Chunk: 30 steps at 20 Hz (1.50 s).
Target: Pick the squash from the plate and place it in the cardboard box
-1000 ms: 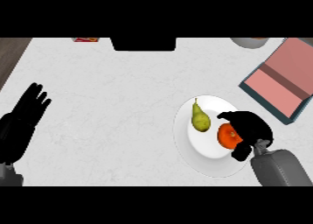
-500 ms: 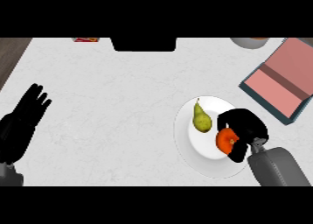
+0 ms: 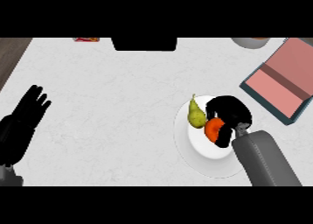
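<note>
A yellow-green pear lies on the left part of a white plate, its thin end pointing up. A round orange squash lies on the plate just right of it. My right hand hovers over the plate, close to the pear's right side and around the orange squash. Its fingers are closed around the squash. The cardboard box, pink inside with a dark teal rim, lies open at the right. My left hand rests open at the left edge, fingers up.
A black object stands at the counter's far edge, a grey bowl at the far right and a small red item at the far left. Dark wood floor shows past the counter's left edge.
My right hand has moved left and a little up across the plate, closer to the pear, taking the orange squash along with it. The left hand has not moved.
</note>
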Each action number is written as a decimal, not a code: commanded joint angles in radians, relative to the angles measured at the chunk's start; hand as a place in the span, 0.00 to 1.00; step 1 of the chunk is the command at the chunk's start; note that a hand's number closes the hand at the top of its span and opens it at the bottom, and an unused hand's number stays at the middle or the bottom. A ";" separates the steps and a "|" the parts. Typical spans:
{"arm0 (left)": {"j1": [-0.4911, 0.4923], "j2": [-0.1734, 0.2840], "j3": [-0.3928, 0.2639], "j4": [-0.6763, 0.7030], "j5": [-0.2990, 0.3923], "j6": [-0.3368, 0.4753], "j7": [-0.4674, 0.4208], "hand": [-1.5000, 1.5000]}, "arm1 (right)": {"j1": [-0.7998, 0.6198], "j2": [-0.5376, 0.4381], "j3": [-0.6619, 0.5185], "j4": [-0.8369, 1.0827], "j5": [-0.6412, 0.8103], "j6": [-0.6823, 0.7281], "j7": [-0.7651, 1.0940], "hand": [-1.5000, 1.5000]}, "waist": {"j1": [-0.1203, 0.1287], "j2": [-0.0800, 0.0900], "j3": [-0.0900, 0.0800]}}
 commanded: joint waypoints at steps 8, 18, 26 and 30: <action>0.026 -0.014 0.003 0.023 -0.020 -0.013 -0.058 0.50 | -0.032 -0.005 -0.017 -0.188 0.030 -0.065 0.024 1.00 | -0.011 -0.003 0.000; -0.015 -0.008 0.008 0.011 -0.020 0.018 0.000 0.50 | -0.129 0.003 -0.124 -0.643 -0.003 0.055 0.222 1.00 | -0.020 -0.007 0.000; 0.046 0.014 0.029 -0.054 0.021 -0.023 0.020 0.50 | -0.243 -0.079 -0.308 -0.682 -0.006 0.115 0.344 1.00 | -0.002 -0.004 0.000; -0.028 -0.019 -0.011 0.034 -0.019 0.006 0.009 0.50 | -0.296 -0.153 -0.402 -0.532 -0.061 0.069 0.265 1.00 | -0.005 0.000 0.000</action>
